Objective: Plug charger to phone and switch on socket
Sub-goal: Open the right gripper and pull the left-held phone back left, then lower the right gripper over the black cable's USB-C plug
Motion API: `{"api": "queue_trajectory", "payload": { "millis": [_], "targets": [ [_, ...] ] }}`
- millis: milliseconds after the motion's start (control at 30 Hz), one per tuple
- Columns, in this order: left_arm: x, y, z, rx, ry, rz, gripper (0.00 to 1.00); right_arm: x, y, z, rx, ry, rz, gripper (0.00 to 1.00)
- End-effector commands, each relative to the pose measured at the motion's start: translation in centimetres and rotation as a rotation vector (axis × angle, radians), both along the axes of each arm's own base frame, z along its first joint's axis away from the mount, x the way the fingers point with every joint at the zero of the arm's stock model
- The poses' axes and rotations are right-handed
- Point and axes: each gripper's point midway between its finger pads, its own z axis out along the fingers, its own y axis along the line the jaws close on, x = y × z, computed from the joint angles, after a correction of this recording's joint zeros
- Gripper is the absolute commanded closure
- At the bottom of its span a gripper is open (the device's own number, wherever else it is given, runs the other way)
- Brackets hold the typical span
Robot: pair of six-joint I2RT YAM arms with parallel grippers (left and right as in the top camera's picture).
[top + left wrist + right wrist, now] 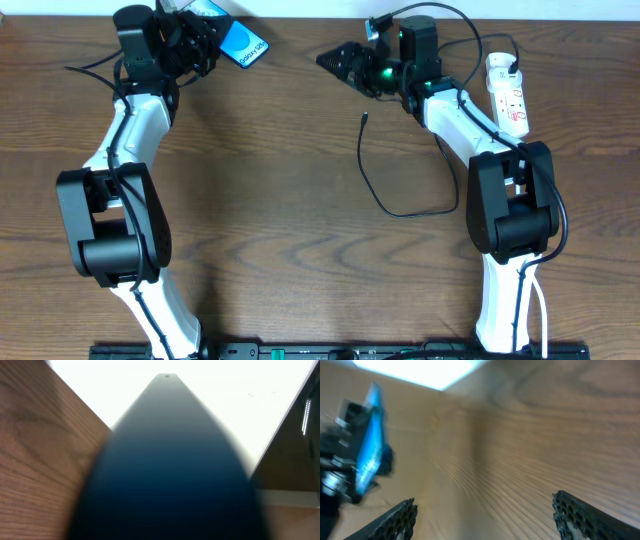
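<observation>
Overhead view: left claw (210,42) clamps the phone (244,45) near the tabletop (270,220) far edge; right claw (328,60) gapes wide, holding nothing.

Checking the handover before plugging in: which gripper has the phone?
The left gripper, shut on the blue-screened phone at the far edge; the right gripper is open and empty.

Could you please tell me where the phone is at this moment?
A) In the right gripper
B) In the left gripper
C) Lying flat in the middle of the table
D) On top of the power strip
B: in the overhead view the phone juts out of the left gripper, which is closed on it, while the right gripper is open and empty.
</observation>
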Motion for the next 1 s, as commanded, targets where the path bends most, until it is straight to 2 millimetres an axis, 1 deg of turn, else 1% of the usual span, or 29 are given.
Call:
{"api": "queue_trajectory", "payload": {
  "millis": [0, 133, 233, 333, 400, 500, 533, 600, 633, 800, 867, 967],
  "targets": [
    [-0.2, -0.4, 1.4, 0.018, -0.053, -0.043, 0.93, -0.2, -0.8, -0.4, -0.113, -0.138, 0.057, 0.14],
    [-0.5, -0.7, 1.4, 0.014, -0.054, -0.065, 0.93, -0.5, -2.3, -2.5, -0.241, -0.123, 0.054, 0.13],
    [-0.6, -0.7, 1.1, 0.027, -0.048, -0.071, 0.93, -0.5, -3.5, -3.2, -0.348, -0.107, 0.045, 0.13],
    [-0.9, -0.7, 0.4, 0.04, -0.027, -0.078, 0.93, -0.4, -4.9, -3.2, -0.468, -0.081, 0.021, 0.14],
    [-1.1, -0.8, -0.2, 0.048, -0.006, -0.086, 0.93, -0.4, -5.8, -2.7, -0.543, -0.055, 0.0, 0.17],
    [-1.3, -0.8, -0.7, 0.057, 0.01, -0.091, 0.92, -0.5, -6.2, -1.6, -0.573, -0.04, -0.008, 0.19],
    [-1.4, -0.9, -0.8, 0.057, 0.015, -0.095, 0.93, -0.5, -6.3, -1.3, -0.579, -0.034, -0.011, 0.22],
    [-1.6, -0.9, -1.2, 0.055, 0.035, -0.097, 0.93, -0.6, -6.7, -1.0, -0.593, -0.001, -0.036, 0.24],
    [-1.7, -0.9, -1.3, 0.053, 0.042, -0.1, 0.93, -0.8, -7.1, -1.1, -0.609, 0.027, -0.058, 0.26],
    [-1.9, -1.0, -1.6, 0.05, 0.06, -0.107, 0.93, -2.0, -9.0, -2.7, -0.712, 0.161, -0.165, 0.29],
    [-1.9, -1.1, -1.6, 0.049, 0.06, -0.11, 0.93, -2.3, -9.0, -3.0, -0.739, 0.178, -0.179, 0.3],
    [-2.0, -1.2, -1.6, 0.046, 0.06, -0.115, 0.93, -2.7, -8.2, -3.0, -0.741, 0.186, -0.186, 0.31]
  ]
}}
